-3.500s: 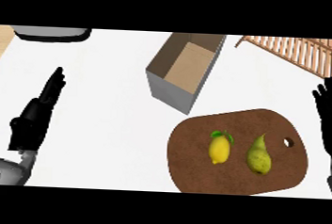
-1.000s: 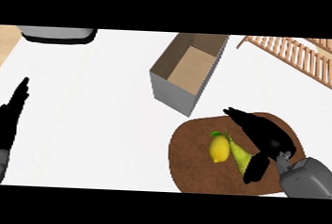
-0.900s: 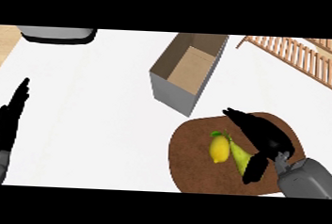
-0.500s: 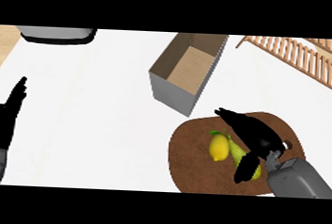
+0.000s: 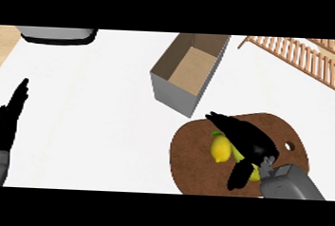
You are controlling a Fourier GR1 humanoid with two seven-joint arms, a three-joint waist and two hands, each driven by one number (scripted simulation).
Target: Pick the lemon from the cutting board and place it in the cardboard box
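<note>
Brown wooden cutting board (image 5: 196,168) carried the lemon (image 5: 220,148), over which the right hand (image 5: 245,136) lay, fingers extended and not clasping the fruit. The left hand (image 5: 6,122) rested open at the left edge. Beyond the board stood the cardboard box (image 5: 178,94), open-topped.

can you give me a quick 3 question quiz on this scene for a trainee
1. True or false: the lemon is already inside the cardboard box.
2. Which hand is over the cutting board: A) left hand B) right hand?
3. Fill in: the left hand shows open at the view's ____ edge.

Key: 1 false, it lies on the board. 2 B. 3 left.
</note>
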